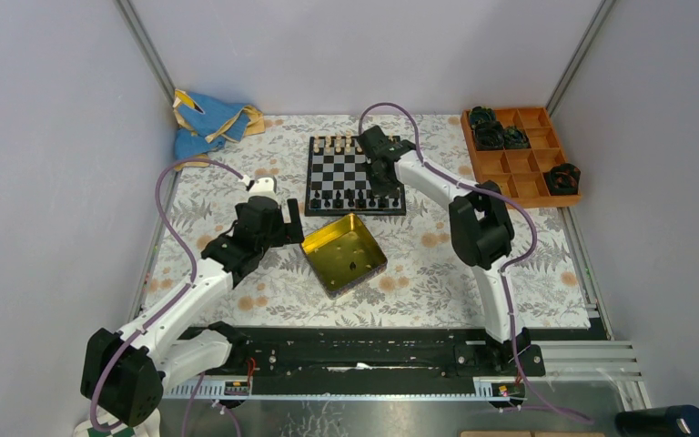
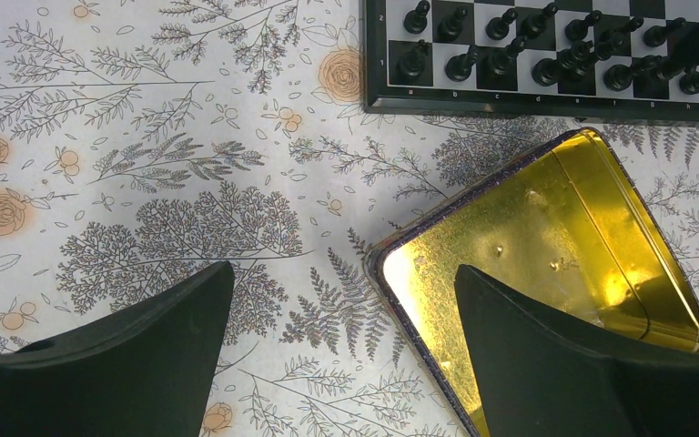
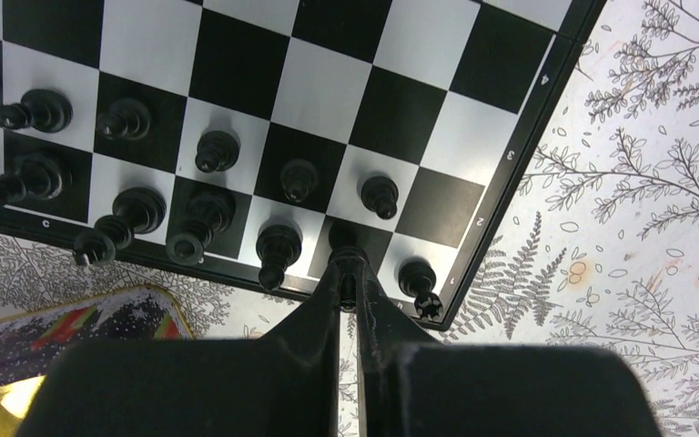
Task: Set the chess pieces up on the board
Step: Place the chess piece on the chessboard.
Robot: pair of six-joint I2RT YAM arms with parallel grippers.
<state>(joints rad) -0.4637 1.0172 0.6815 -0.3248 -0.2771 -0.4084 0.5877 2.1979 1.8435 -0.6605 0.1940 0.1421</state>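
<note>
The right gripper (image 3: 348,264) is seen with its fingers drawn together, clamped on the upper part of a black piece (image 3: 341,235). That piece is held upright, long axis vertical. Its round base is set on a dark square just ahead of the fingertips, in the edge row of the board (image 3: 328,73).

Directly right of those fingertips a castle-topped piece (image 3: 419,278) is stood at the board's corner. To their left, the other black chess pieces (image 3: 209,150) are lined up in two rows along the lettered edge. All of them are upright, heads up, and the rows run parallel to the frame. From the right wrist the board is viewed skewed, its numbered side slanting away up and to the right.

In the top view, cream pieces (image 1: 337,143) are ranked on the opposite edge, well beyond the gripper.

The left gripper (image 2: 344,273) is held with its fingers spread wide, nothing between them, above the floral cloth (image 2: 146,182). A yellow tin (image 2: 546,228) is partly covered by its right-hand finger. The board's lettered edge is found farther ahead, past the tin.
</note>
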